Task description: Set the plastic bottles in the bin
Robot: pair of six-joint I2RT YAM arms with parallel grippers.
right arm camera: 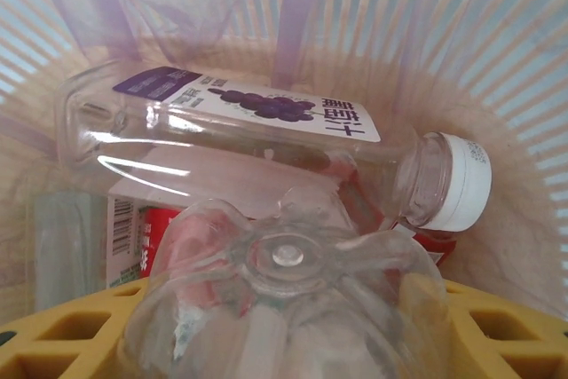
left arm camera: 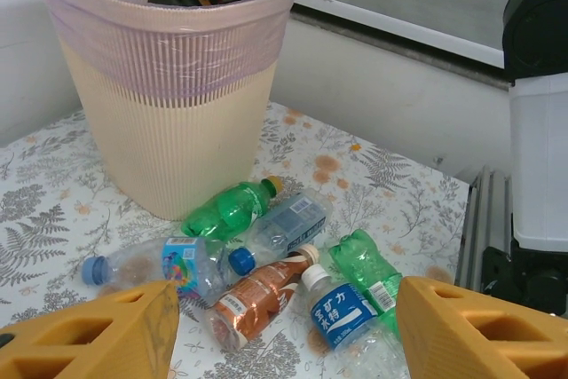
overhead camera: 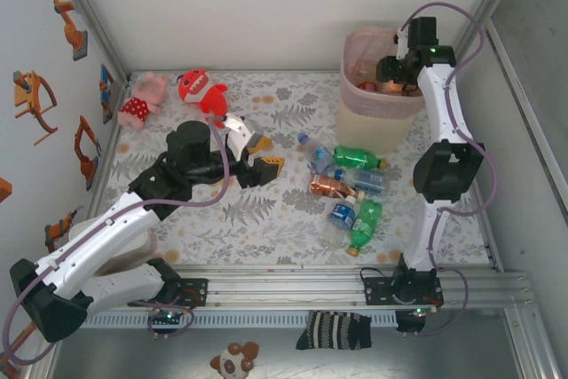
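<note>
Plastic bottles point(overhead camera: 348, 185) lay heaped beside the bin point(overhead camera: 373, 122), a few already inside, where the right gripper point(right arm camera: 284, 335) held a clear bottle point(right arm camera: 284, 281); the left gripper point(left arm camera: 284, 326) stood wide and empty.

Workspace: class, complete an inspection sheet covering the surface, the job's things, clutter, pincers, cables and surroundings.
Surface: floral cloth, lying flat.
Job's things: bin upright at far right, partly filled; loose plastic bottles lying in front of it.
Clutter: pink plush toy and red plush toy at far left; striped knit item over the near rail and brown-white plush toy beyond it.
Pincers: left pincer open and empty, facing the loose bottles; right pincer inside the bin, shut on a clear bottle.
Cables: purple cables loop along both arms.
Surroundings: white walls; stickers on the left wall.
</note>
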